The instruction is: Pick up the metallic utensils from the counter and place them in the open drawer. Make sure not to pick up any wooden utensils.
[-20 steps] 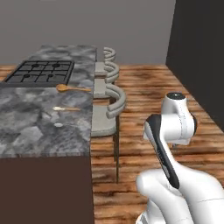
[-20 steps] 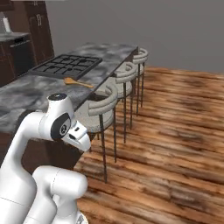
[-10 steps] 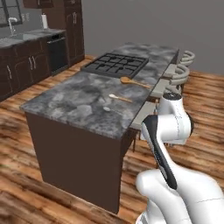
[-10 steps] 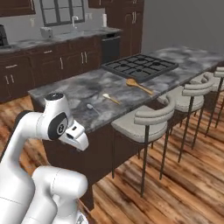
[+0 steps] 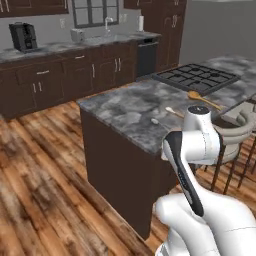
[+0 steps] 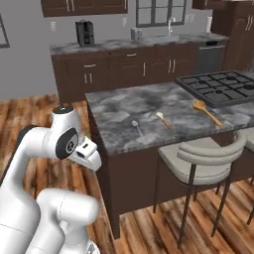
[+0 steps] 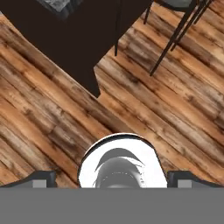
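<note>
- Since the earlier frames both base views have swung round with the base: the stools have slid aside, and the counter's end corner and the back wall's cabinets now show; the utensils have not shifted on the counter.
- Pincer (image 7: pixel 112 181): jaws wide apart, holding nothing, aimed down at the wooden floor (image 7: pixel 52 113).
- Ahead of it, up the hand view, stands the counter's dark cabinet corner (image 7: pixel 94 87), with stool legs (image 7: pixel 168 43) beside it.
- Ahead of the pincer, on the counter (image 6: pixel 124 106), lies the silver spoon (image 6: pixel 135 125), untouched.
- Just beyond the spoon lies a pale-headed wooden utensil (image 6: pixel 163 119); farther on, a wooden spoon (image 6: pixel 206 110) near the cooktop (image 6: pixel 221 85).
- Stool (image 6: pixel 203 156) tucked at the counter's side.
</note>
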